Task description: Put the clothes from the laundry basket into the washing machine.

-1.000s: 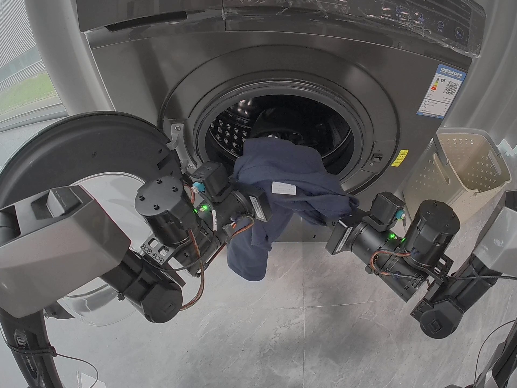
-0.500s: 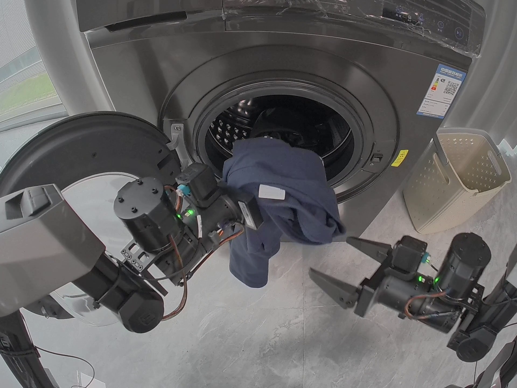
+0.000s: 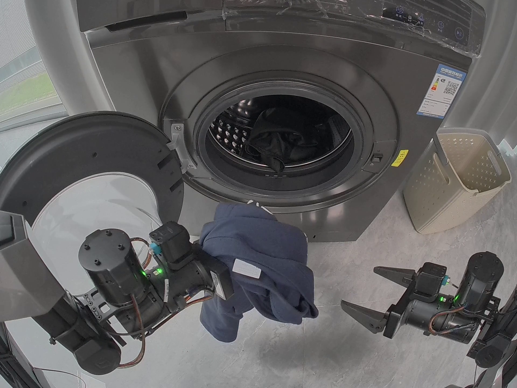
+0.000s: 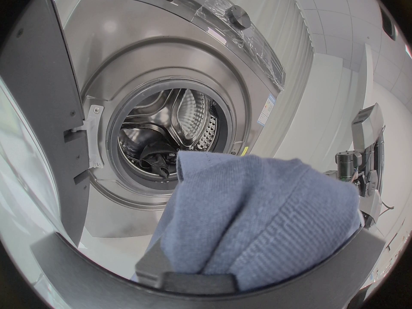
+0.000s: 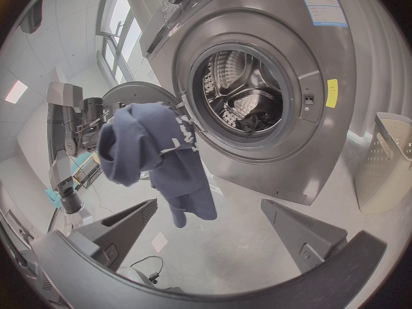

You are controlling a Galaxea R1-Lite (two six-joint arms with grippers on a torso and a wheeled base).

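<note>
black garment (image 3: pixel 280 138) in washing machine drum (image 3: pixel 230 131) | navy garment (image 3: pixel 261 251) in left claw (image 3: pixel 230 278)

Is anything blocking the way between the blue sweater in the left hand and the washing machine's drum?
Nothing visible does. The blue sweater hangs from the left hand below the drum opening; the door is swung wide left, and the open right hand sits low to the right. A black garment lies inside.
</note>
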